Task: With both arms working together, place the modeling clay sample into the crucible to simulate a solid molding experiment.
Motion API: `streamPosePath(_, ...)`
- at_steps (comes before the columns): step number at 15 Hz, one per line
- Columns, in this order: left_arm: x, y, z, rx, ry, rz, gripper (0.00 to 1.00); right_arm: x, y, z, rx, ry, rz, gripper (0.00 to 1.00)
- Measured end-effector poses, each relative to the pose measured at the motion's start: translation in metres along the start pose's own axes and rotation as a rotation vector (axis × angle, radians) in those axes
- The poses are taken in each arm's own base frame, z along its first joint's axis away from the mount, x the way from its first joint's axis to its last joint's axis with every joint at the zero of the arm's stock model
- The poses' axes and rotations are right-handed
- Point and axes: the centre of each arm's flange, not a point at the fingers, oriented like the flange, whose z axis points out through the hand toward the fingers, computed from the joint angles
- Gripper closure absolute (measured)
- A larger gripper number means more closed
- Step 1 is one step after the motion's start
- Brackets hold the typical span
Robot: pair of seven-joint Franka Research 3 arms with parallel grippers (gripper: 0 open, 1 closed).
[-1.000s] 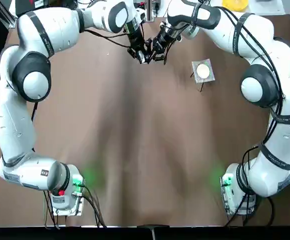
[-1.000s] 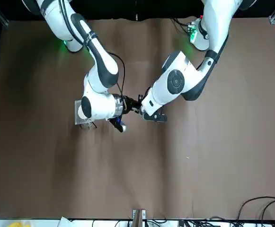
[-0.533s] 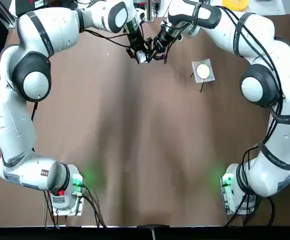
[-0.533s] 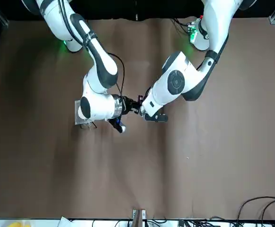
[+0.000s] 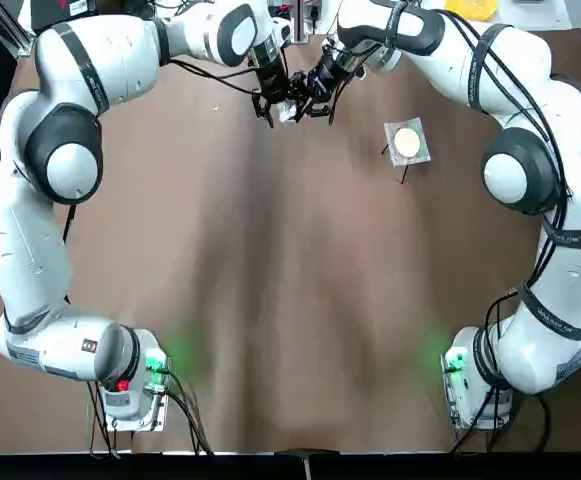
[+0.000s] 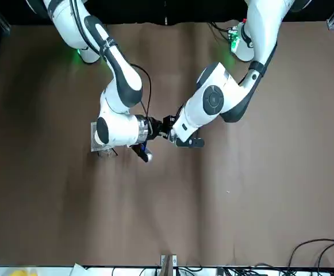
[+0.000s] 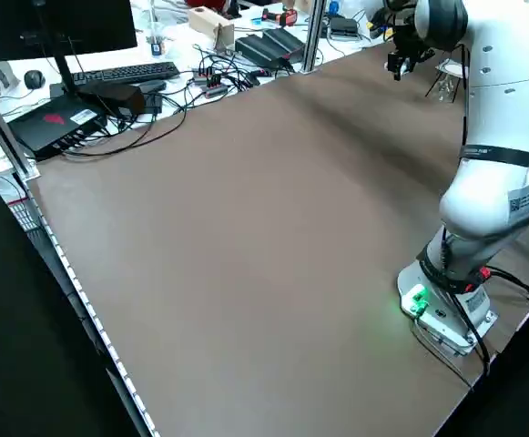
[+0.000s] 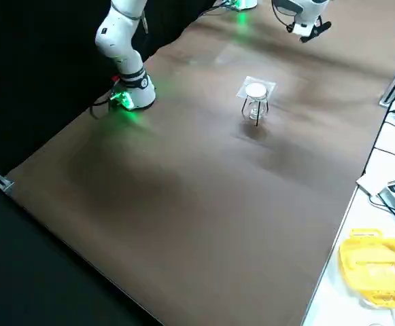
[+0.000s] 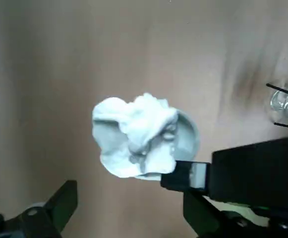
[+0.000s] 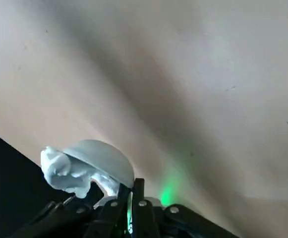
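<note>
The crucible (image 9: 184, 136), a small white cup, hangs tipped above the brown table near its far edge. My right gripper (image 10: 129, 188) is shut on its rim, seen as a black block in the left wrist view. The modeling clay sample (image 9: 136, 130), a whitish lump, sits in the cup's mouth and bulges out of it (image 10: 64, 173). My left gripper (image 9: 129, 201) faces the cup with its fingers spread wide and nothing between them. In the top view both grippers meet tip to tip, left gripper (image 5: 275, 104) and right gripper (image 5: 306, 98), with the crucible (image 5: 289, 110) between them.
A square silvery plate (image 5: 420, 152) on thin dark legs, with a white disc in its middle, stands to the right of the grippers (image 8: 246, 88). A keyboard (image 7: 123, 73) and cables lie beyond the table's edge. A yellow object (image 8: 374, 261) lies off the table.
Both grippers, still tip to tip, have stayed nearly in place together with the cup. The plate on legs has not moved.
</note>
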Motion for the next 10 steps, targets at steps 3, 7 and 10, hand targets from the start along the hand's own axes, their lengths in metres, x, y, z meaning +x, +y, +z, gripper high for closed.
streamPosePath(3,-0.005,0.003,0.0,0.008,-0.017,-0.001,0.0,-0.003,-0.002,0.004,0.003,-0.004,-0.004,0.96)
streamPosePath(7,-0.01,0.002,-0.006,0.039,-0.052,-0.001,0.0,-0.006,-0.003,0.006,0.007,-0.007,-0.012,0.96)
streamPosePath(10,-0.013,-0.007,-0.009,0.085,-0.103,-0.008,0.0,0.011,0.003,-0.01,0.024,0.007,-0.008,0.96)
